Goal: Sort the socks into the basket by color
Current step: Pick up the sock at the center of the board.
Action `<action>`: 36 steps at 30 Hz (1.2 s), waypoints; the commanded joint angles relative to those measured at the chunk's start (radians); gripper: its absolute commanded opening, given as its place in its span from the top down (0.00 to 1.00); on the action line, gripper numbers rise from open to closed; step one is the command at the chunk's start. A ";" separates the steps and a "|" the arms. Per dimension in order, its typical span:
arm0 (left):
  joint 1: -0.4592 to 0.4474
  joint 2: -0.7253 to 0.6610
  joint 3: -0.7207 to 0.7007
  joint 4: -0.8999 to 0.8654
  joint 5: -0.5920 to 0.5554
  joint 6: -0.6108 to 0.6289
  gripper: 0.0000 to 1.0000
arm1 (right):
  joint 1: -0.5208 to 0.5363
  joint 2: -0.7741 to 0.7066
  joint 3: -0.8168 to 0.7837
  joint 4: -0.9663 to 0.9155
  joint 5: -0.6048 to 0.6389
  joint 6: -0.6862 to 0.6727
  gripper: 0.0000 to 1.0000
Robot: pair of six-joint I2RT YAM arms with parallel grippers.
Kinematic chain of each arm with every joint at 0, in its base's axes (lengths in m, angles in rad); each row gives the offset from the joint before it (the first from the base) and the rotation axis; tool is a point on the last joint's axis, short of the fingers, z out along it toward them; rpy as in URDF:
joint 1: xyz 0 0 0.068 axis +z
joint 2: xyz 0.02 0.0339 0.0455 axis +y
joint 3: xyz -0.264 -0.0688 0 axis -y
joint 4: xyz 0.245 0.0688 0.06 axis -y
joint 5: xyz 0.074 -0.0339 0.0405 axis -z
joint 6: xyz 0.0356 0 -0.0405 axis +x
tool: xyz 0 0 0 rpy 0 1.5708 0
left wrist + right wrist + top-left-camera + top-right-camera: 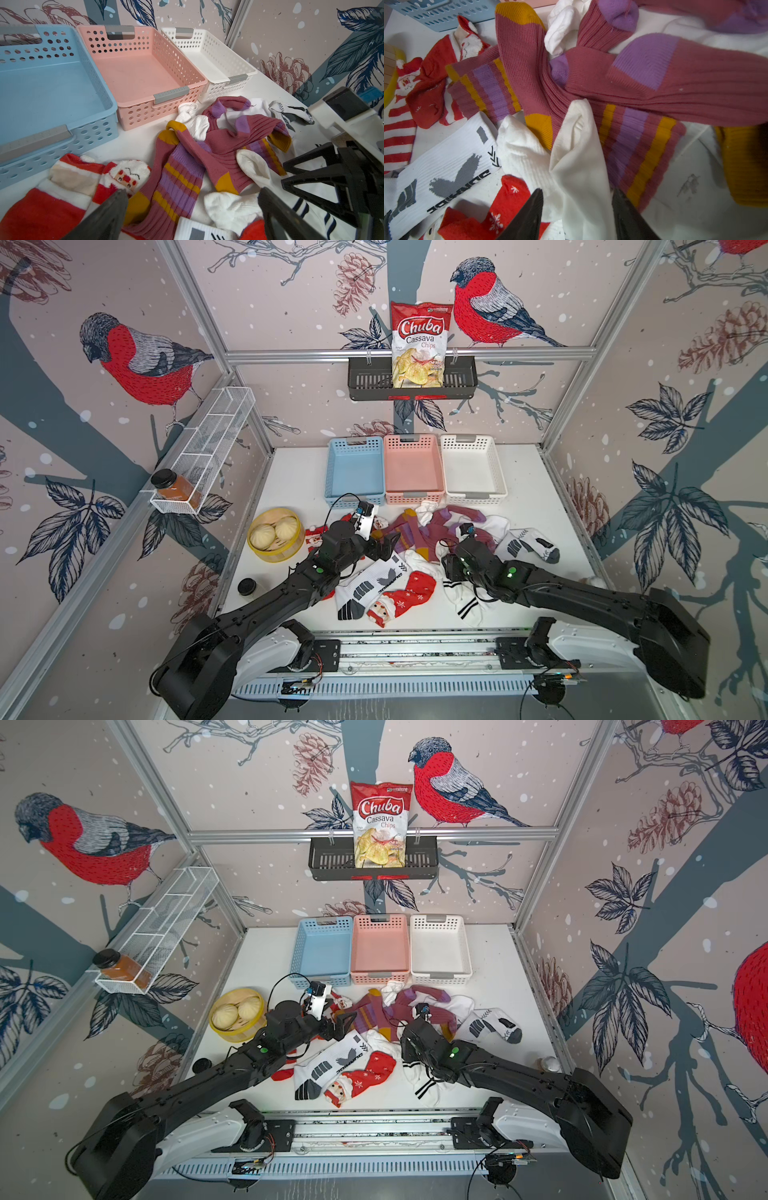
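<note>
Cell: bird-and-pinecone wallpaper all round, white worktop (523,477) in the middle.
Baskets: blue basket (355,472), pink basket (413,470) and white basket (471,470) stand in a row at the far edge. Nothing's in any of them, so I'd say you're on sock number one.
Socks: the socks (409,539) lie in one tangled heap just on the near side of the baskets, with red Santa ones to the left, maroon in the middle, and white to the right and near.
Left gripper (192,194): jaws wide apart, hovering over the heap's left side, holding nothing.
Right gripper (577,191): down in the heap, one finger on either side of a fold of a white sock (579,158). Can't tell if it's actually pinching.
Next: you'll probably want a firm bite on that one sock alone. Lift it clear of the maroon ones touching it, then carry it far-right to the white basket.
Hidden: in both top views the right gripper's tips sit under its own wrist, and both arms cover bits of the heap. The pale thing (597,581) at the worktop's right edge is too small to name.
</note>
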 commanded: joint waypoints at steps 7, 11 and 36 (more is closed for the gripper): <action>0.000 0.061 0.039 -0.008 0.010 0.021 0.02 | 0.008 0.091 0.041 0.023 0.032 -0.020 0.45; -0.001 0.083 0.048 -0.006 0.034 0.029 0.02 | 0.009 0.153 0.058 0.017 0.038 -0.018 0.51; -0.003 -0.011 -0.035 0.097 -0.013 -0.036 0.02 | -0.092 0.038 0.159 -0.080 0.060 -0.086 0.89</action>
